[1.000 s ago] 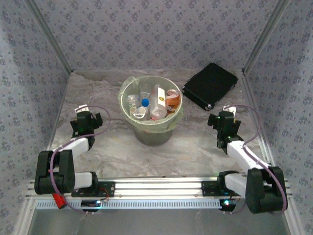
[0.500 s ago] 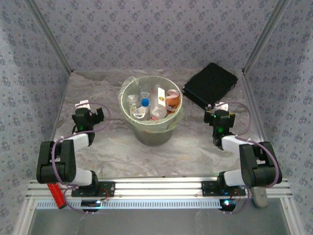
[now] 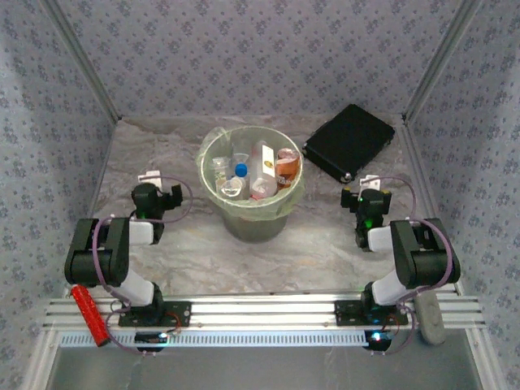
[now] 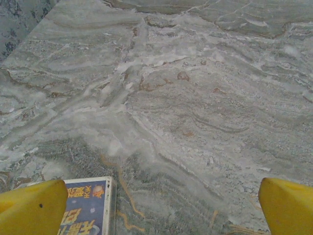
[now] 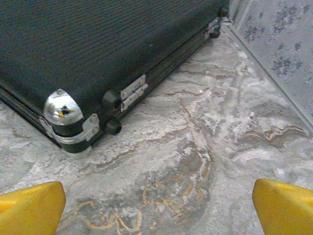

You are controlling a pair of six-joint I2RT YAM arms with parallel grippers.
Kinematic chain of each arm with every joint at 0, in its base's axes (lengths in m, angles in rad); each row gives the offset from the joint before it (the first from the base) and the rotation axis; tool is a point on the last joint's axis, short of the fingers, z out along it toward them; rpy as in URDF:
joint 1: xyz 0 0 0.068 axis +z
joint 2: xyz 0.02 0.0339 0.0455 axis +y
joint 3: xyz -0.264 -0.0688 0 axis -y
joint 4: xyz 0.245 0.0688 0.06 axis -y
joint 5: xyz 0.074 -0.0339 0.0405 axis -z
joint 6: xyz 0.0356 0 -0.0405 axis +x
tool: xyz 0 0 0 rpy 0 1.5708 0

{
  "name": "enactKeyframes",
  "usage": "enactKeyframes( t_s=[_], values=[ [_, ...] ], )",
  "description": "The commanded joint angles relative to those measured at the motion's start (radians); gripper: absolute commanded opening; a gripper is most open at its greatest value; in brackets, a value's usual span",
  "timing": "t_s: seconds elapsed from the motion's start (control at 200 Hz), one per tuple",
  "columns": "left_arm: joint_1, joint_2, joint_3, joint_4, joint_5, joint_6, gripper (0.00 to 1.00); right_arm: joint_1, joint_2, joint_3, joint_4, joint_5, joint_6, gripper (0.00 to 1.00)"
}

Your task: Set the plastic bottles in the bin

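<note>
1. the bin [image 3: 252, 226] stands upright near the middle of the table [image 3: 325, 252]. it is round, pale green and see-through, and narrows toward its base.
2. a thin bag liner is crinkled over its rim.
3. the bottles [image 3: 262, 165] lie packed together inside the bin, small and clear. one shows a blue cap [image 3: 240, 170], one a long white label, and one at the right side an orange-red label [image 3: 287, 167].
4. the left gripper [image 4: 156, 210] is spread wide and holds nothing. its yellow fingers [image 4: 30, 208] sit at the far edges of the wrist view, low over bare marble, left of the bin and apart from it.
5. a blue printed card [image 4: 89, 205] lies on the table by one of those fingers. whether they touch, i cannot tell.
6. the right gripper [image 5: 156, 210] is also wide open and empty, low over the table right of the bin.
7. it faces the near corner of the box [image 5: 88, 54], which is flat and black with a metal corner cap [image 5: 61, 110] and a latch, at the back right.
8. a red cylinder [image 3: 88, 314] lies by the left arm's base.
</note>
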Motion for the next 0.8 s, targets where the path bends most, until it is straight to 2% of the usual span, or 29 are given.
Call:
enactKeyframes(
  t_s=[0.0,0.795],
  values=[
    [0.003,-0.001,-0.001,0.062,0.021,0.017,1.0,-0.034,0.001,0.043,-0.017,-0.045,0.028,1.0],
    [0.002,-0.001,-0.002,0.066,0.018,0.018,1.0,-0.048,-0.005,0.044,-0.027,-0.055,0.039,1.0]
  ],
)
